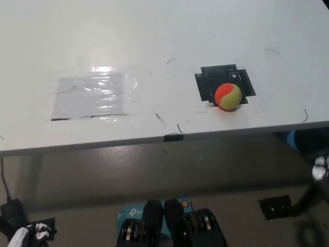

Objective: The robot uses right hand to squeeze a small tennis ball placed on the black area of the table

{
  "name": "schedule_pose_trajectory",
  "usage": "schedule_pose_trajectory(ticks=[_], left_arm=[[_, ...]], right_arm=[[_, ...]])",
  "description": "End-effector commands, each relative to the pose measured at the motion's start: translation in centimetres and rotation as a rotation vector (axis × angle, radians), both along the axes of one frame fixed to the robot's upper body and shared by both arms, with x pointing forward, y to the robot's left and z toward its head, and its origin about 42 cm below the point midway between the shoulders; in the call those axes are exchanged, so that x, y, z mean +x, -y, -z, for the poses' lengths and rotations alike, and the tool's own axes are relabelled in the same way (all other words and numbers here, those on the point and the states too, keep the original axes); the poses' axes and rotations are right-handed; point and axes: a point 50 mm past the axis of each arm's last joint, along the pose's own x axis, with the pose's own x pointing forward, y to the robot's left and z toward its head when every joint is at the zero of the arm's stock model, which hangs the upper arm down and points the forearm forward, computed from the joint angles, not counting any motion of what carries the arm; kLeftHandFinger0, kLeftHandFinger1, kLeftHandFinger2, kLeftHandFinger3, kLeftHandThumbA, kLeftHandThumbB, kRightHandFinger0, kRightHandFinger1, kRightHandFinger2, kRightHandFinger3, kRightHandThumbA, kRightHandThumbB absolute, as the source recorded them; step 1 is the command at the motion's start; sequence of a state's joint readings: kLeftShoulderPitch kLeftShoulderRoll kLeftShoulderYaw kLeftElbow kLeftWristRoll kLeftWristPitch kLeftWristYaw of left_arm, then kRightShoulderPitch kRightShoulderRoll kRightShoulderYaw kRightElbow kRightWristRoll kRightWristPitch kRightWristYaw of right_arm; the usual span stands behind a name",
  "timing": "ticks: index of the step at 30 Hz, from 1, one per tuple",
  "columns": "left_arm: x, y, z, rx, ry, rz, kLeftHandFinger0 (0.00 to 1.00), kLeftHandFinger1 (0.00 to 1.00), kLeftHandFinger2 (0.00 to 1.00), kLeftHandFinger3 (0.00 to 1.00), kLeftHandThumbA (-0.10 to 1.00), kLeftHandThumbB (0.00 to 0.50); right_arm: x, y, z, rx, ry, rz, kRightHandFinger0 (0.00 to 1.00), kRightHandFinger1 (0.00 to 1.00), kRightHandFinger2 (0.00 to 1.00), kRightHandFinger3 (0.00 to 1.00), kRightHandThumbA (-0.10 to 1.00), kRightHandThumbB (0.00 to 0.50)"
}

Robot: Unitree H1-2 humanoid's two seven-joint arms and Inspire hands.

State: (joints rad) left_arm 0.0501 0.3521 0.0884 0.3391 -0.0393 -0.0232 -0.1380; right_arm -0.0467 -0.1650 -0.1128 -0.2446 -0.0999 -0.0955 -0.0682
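A small orange and yellow-green tennis ball (228, 96) sits on the near edge of a black taped patch (211, 82) on the white table (164, 36), right of centre. Part of my black right arm (314, 188) shows blurred at the right edge, below the table's front edge and well apart from the ball; its fingers cannot be made out. Only a sliver of my white left hand (19, 237) shows in the bottom left corner, low beside the table.
A clear plastic sheet (92, 95) is taped flat on the table's left half. The table's front edge (103, 144) runs across the middle of the picture, with a small black tab (173, 137) on it. Grey floor lies below, with a black plate (275, 207).
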Motion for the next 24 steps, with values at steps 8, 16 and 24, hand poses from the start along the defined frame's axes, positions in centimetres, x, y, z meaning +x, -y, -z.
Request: schedule_pose_trajectory(ticks=[8, 16, 24], left_arm=[[0.3, -0.7, -1.2, 0.033, 0.047, 0.024, 0.00, 0.02, 0.24, 0.43, 0.64, 0.303], [0.3, -0.7, -1.5, 0.043, 0.052, 0.032, 0.00, 0.02, 0.26, 0.44, 0.64, 0.301], [0.7, -0.8, -1.7, 0.035, 0.054, 0.039, 0.00, 0.04, 0.29, 0.48, 0.62, 0.294]], right_arm=[[4.9, -2.7, -11.4, -0.182, 0.184, -0.117, 0.08, 0.29, 0.63, 0.92, 0.19, 0.352], [8.2, -4.3, -11.9, -0.416, 0.015, -0.183, 1.00, 1.00, 1.00, 1.00, 0.51, 0.393], [13.0, -7.0, -11.0, -0.532, -0.056, -0.174, 1.00, 1.00, 1.00, 1.00, 0.56, 0.421]])
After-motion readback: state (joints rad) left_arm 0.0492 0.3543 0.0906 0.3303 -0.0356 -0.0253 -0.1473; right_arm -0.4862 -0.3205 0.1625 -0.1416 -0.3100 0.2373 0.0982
